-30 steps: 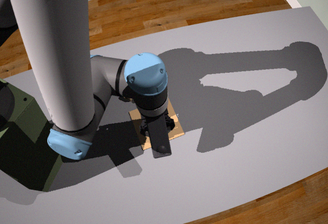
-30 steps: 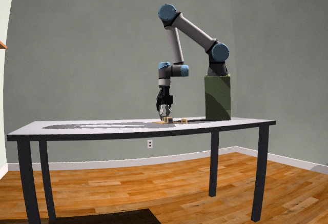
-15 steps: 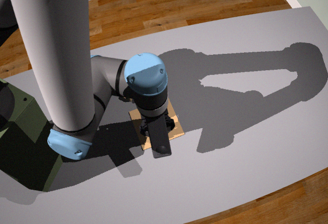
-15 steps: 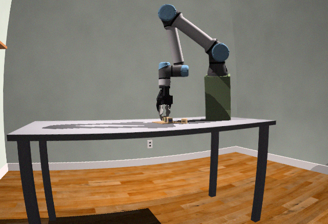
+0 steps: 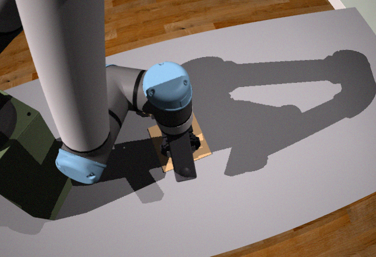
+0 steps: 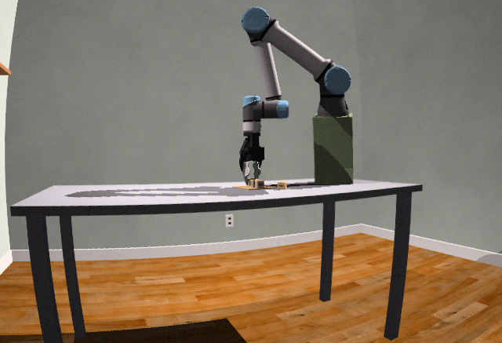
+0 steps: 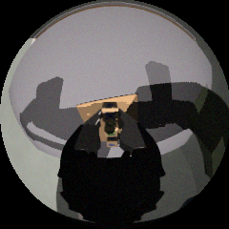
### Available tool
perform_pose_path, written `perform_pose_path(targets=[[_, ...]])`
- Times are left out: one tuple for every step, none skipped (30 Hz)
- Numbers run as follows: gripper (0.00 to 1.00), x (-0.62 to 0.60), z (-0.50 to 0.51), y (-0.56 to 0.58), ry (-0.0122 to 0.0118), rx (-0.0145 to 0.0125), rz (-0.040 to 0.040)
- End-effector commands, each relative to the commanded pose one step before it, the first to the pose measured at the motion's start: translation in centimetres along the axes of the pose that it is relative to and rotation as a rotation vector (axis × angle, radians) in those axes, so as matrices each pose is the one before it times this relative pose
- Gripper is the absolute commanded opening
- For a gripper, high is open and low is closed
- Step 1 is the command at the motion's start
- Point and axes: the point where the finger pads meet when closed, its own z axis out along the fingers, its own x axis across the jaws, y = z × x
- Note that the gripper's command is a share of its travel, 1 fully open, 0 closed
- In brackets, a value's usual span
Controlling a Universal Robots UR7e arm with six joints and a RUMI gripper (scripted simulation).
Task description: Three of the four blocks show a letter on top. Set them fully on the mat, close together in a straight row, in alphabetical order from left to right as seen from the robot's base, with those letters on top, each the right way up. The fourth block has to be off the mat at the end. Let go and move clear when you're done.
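One block (image 6: 251, 183) (image 7: 111, 125) appears to sit low between the fingers, at or just above the tan mat (image 5: 201, 147) (image 6: 239, 187) (image 7: 129, 101), with its letter too dark and small to read. Directly above is the gripper (image 5: 181, 144) (image 6: 252, 179) (image 7: 110, 109), pointing straight down, its fingers closed in and clamped on that block as far as the pictures show. Lettered cubes (image 6: 260, 184) (image 7: 112, 141) stand close beside the held one, and the wrist view suggests a line running through the gap between the fingers. What the coming move turns on is that line: it lies crosswise to the reach from the base, so the fingers seem to pinch the near and far faces and should open without pushing the neighbours along the row. If the block is seated squarely, the next thing called for is a gentle release and a straight lift; any twist could skew the line. I cannot confirm the order or which way up the letters face. Towards the base, apart from the group, a spare cube (image 6: 281, 185) rests on the grey bench (image 5: 273, 187) (image 6: 161, 195) (image 7: 110, 48), off the mat as wanted. Farther back rises the green pedestal (image 5: 39, 144) (image 6: 332, 148).
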Motion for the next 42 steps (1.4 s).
perform_pose_path(targets=[[0.09,-0.043,0.024,-0.015,-0.00108,0.00044,-0.00009],[0.09,0.000,0.000,0.000,0.00000,0.00000,0.00000],[0.09,0.000,0.000,0.000,0.00000,0.00000,0.00000],[0.09,0.000,0.000,0.000,0.00000,0.00000,0.00000],[0.09,0.000,0.000,0.000,0.00000,0.00000,0.00000],[0.09,0.000,0.000,0.000,0.00000,0.00000,0.00000],[0.09,0.000,0.000,0.000,0.00000,0.00000,0.00000],[0.09,0.000,0.000,0.000,0.00000,0.00000,0.00000],[0.09,0.000,0.000,0.000,0.00000,0.00000,0.00000],[0.09,0.000,0.000,0.000,0.00000,0.00000,0.00000],[0.09,0.000,0.000,0.000,0.00000,0.00000,0.00000],[0.09,0.000,0.000,0.000,0.00000,0.00000,0.00000],[0.09,0.000,0.000,0.000,0.00000,0.00000,0.00000],[0.09,0.000,0.000,0.000,0.00000,0.00000,0.00000],[0.09,0.000,0.000,0.000,0.00000,0.00000,0.00000],[0.09,0.000,0.000,0.000,0.00000,0.00000,0.00000],[0.09,0.000,0.000,0.000,0.00000,0.00000,0.00000],[0.09,0.000,0.000,0.000,0.00000,0.00000,0.00000],[0.09,0.000,0.000,0.000,0.00000,0.00000,0.00000],[0.09,0.000,0.000,0.000,0.00000,0.00000,0.00000],[0.09,0.000,0.000,0.000,0.00000,0.00000,0.00000],[0.09,0.000,0.000,0.000,0.00000,0.00000,0.00000],[0.09,0.000,0.000,0.000,0.00000,0.00000,0.00000],[0.09,0.000,0.000,0.000,0.00000,0.00000,0.00000],[0.09,0.000,0.000,0.000,0.00000,0.00000,0.00000],[0.09,0.000,0.000,0.000,0.00000,0.00000,0.00000],[0.09,0.000,0.000,0.000,0.00000,0.00000,0.00000],[0.09,0.000,0.000,0.000,0.00000,0.00000,0.00000],[0.09,0.000,0.000,0.000,0.00000,0.00000,0.00000],[0.09,0.000,0.000,0.000,0.00000,0.00000,0.00000],[0.09,0.000,0.000,0.000,0.00000,0.00000,0.00000],[0.09,0.000,0.000,0.000,0.00000,0.00000,0.00000],[0.09,0.000,0.000,0.000,0.00000,0.00000,0.00000],[0.09,0.000,0.000,0.000,0.00000,0.00000,0.00000],[0.09,0.000,0.000,0.000,0.00000,0.00000,0.00000],[0.09,0.000,0.000,0.000,0.00000,0.00000,0.00000],[0.09,0.000,0.000,0.000,0.00000,0.00000,0.00000],[0.09,0.000,0.000,0.000,0.00000,0.00000,0.00000],[0.12,0.000,0.000,0.000,0.00000,0.00000,0.00000],[0.12,0.000,0.000,0.000,0.00000,0.00000,0.00000],[0.12,0.000,0.000,0.000,0.00000,0.00000,0.00000],[0.16,0.000,0.000,0.000,0.00000,0.00000,0.00000]])
